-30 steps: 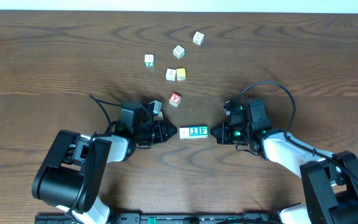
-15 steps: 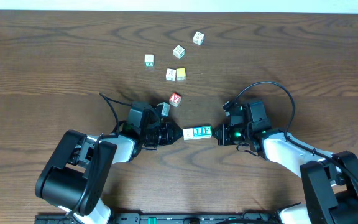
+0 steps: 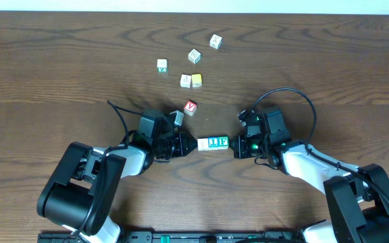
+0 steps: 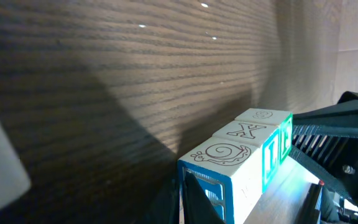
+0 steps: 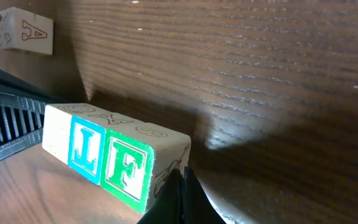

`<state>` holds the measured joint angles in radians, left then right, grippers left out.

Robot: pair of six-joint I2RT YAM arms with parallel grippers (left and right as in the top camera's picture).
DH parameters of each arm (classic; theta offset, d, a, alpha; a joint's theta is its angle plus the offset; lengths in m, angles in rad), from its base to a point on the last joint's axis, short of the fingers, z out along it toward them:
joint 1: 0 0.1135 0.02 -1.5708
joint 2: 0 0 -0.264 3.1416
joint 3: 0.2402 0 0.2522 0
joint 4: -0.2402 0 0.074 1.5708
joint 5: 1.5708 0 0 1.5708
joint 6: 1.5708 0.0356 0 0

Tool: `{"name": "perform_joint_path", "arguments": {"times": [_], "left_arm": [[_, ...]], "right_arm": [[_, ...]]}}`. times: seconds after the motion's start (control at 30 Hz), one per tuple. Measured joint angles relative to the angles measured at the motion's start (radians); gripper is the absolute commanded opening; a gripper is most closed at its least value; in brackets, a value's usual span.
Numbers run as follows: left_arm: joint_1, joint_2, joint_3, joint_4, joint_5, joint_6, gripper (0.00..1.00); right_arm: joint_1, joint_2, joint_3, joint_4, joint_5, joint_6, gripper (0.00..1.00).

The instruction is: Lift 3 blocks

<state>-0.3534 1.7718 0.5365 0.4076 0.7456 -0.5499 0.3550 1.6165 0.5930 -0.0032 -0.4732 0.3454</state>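
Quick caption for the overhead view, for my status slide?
The left gripper and right gripper, both shut, squeeze a row of three blocks end to end between their tips.

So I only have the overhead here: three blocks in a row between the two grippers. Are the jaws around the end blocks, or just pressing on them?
Observer: Pressing. The right wrist view shows the right gripper shut to a thin edge, set against the end face of the green F block.
Reviewer: And the left end?
Observer: Same. The left gripper is shut, its tip at the blue-framed end face of the cream block.
Reviewer: Anything on the faces I can't see?
Observer: Line drawings: a snail on the cream block, an X on the blue L block.
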Motion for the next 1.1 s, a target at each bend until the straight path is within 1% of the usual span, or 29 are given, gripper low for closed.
{"name": "perform_joint_path", "arguments": {"times": [0.2, 0.57, 0.8, 1.1], "left_arm": [[0.000, -0.001, 0.001, -0.005, -0.002, 0.000, 0.07], [-0.005, -0.003, 0.037, -0.075, -0.012, 0.002, 0.07], [-0.063, -0.014, 0.097, -0.172, -0.103, 0.021, 0.07], [-0.076, -0.016, 0.107, -0.181, -0.130, 0.030, 0.07]], "right_arm": [[0.013, 0.000, 0.000, 0.002, 0.026, -0.002, 0.01], [0.014, 0.000, 0.000, 0.005, 0.029, -0.002, 0.01], [0.014, 0.000, -0.001, 0.006, 0.071, -0.002, 0.01], [0.014, 0.000, -0.002, 0.008, 0.084, -0.002, 0.01]]}}
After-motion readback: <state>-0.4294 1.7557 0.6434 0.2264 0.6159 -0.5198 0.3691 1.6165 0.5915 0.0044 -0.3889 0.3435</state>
